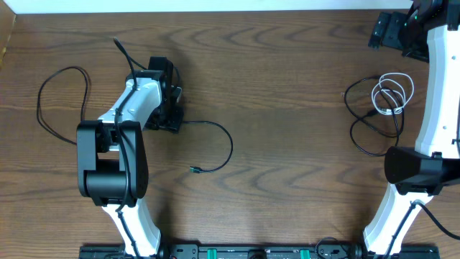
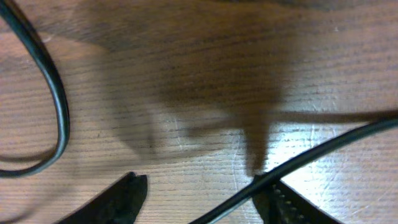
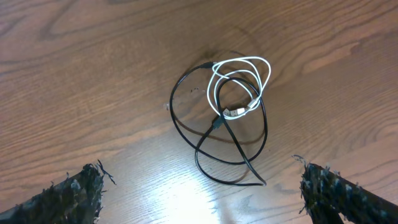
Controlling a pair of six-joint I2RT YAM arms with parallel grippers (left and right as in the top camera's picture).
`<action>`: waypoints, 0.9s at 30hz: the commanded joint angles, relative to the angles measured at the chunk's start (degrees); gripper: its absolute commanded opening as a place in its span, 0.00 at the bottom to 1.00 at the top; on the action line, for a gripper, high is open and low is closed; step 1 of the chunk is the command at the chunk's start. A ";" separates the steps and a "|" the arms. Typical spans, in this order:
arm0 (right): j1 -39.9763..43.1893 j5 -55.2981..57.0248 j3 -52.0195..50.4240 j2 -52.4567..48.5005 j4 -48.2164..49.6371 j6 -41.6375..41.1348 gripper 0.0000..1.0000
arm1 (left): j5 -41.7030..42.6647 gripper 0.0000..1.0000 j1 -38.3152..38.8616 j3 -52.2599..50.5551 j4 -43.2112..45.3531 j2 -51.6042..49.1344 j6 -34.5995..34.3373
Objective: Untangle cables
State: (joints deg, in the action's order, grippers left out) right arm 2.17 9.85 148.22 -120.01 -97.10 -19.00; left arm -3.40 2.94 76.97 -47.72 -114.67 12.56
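Overhead: the left gripper [image 1: 171, 108] sat in the left half of the table [image 1: 287, 72]. A black cable [image 1: 223, 140] curved from it toward the open middle. A black-and-white tangle [image 1: 384, 101] lay near the right edge, and the right gripper [image 1: 392, 32] was at the far right corner.
Left wrist: jaws half apart, the black cable against one fingertip, unclamped.
Right wrist: jaws wide, above the tangle ringed by bare wood.
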 commanded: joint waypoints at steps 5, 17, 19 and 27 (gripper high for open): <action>-0.24 0.07 0.13 -0.37 -0.17 0.42 0.99 | -0.72 0.23 -0.02 1.88 -0.46 1.20 -0.85; -0.24 0.07 0.13 -0.37 -0.17 0.44 0.99 | -8.70 0.08 -6.62 4.59 2.05 18.23 -13.90; -0.24 0.07 0.13 -0.37 -0.17 0.42 0.99 | -8.70 0.08 -10.56 4.59 2.67 21.29 -17.84; -0.35 0.07 0.13 -0.37 -0.17 0.42 0.99 | -7.08 0.08 -28.72 4.17 0.07 24.52 -32.61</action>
State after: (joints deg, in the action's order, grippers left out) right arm 2.17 9.87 148.22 -120.01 -97.10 -19.00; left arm -10.85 -21.65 81.03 -46.89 -89.95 -12.75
